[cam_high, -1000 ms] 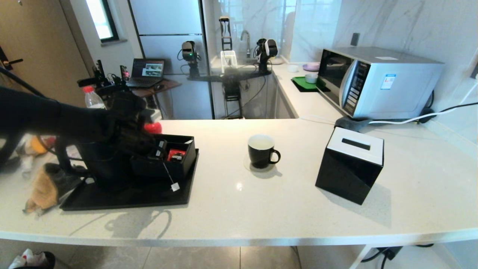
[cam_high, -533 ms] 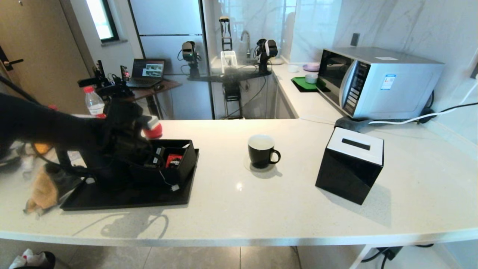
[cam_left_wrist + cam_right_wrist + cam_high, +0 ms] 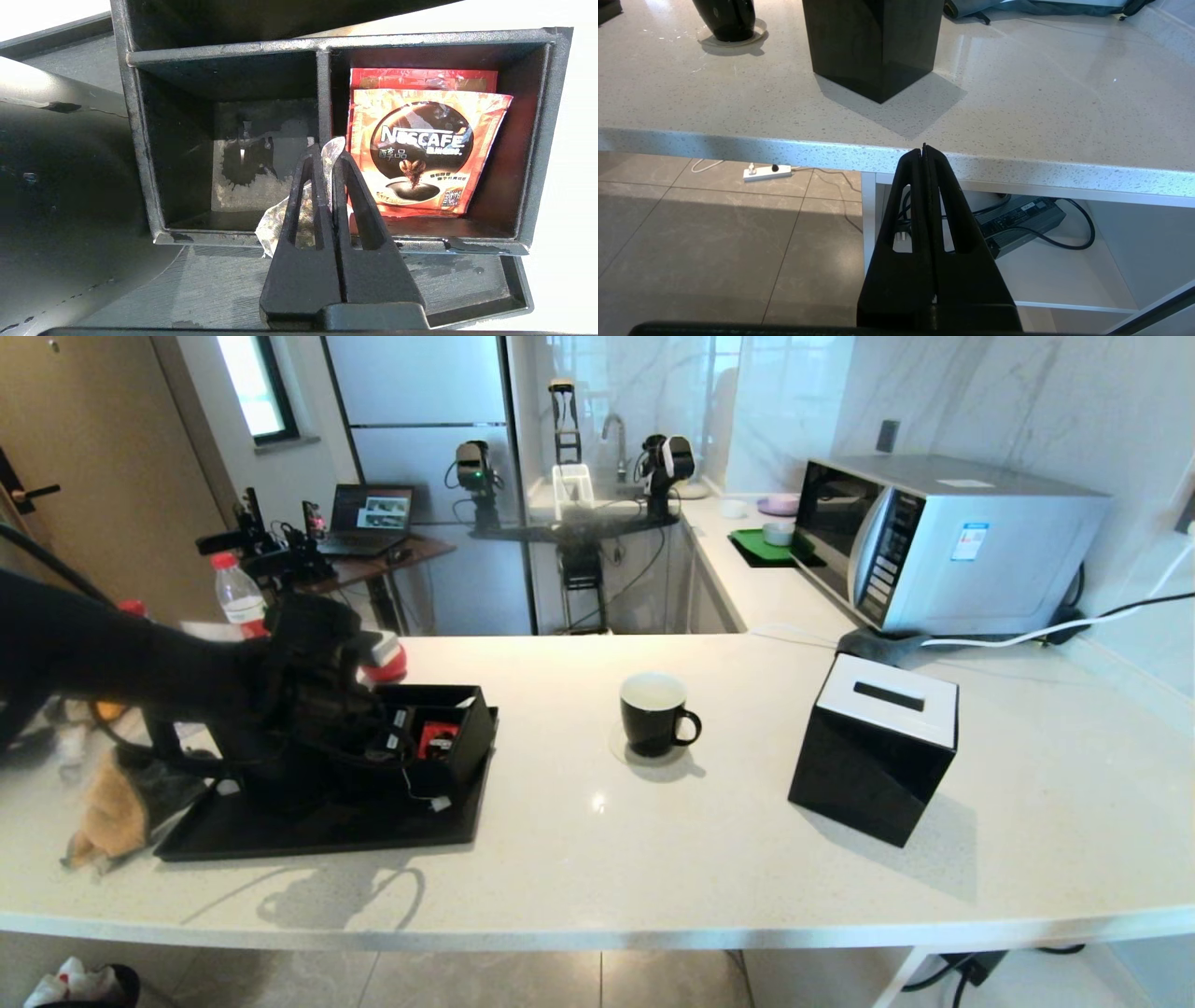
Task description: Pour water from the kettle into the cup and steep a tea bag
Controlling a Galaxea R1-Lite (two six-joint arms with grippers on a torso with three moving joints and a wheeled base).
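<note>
**Left claw pinches the tea bag at the black box**

The left claw (image 3: 327, 154) is closed on the tea bag (image 3: 285, 219), its pale translucent pouch squeezed between the 2 fingers just above the near rim of the black divided box (image 3: 322, 46). The bag's thin string trails down to a small white tag (image 3: 435, 803) lying on the black tray (image 3: 308, 831) at the near side of the box. One compartment holds red coffee packets (image 3: 420, 149); the one beside it looks bare but for a wet patch.

The kettle (image 3: 60, 186) stands on the tray just left of the box (mostly hidden behind the left arm in the head view). The cup (image 3: 653, 714) sits on the white table (image 3: 700, 859), well to the right of the tray, with its handle pointing right and a white inside; whether water is in it cannot be told. A black tissue box (image 3: 873, 751) stands further right.

The right claw (image 3: 924, 151) is closed on nothing, hanging above the table's near edge.
</note>
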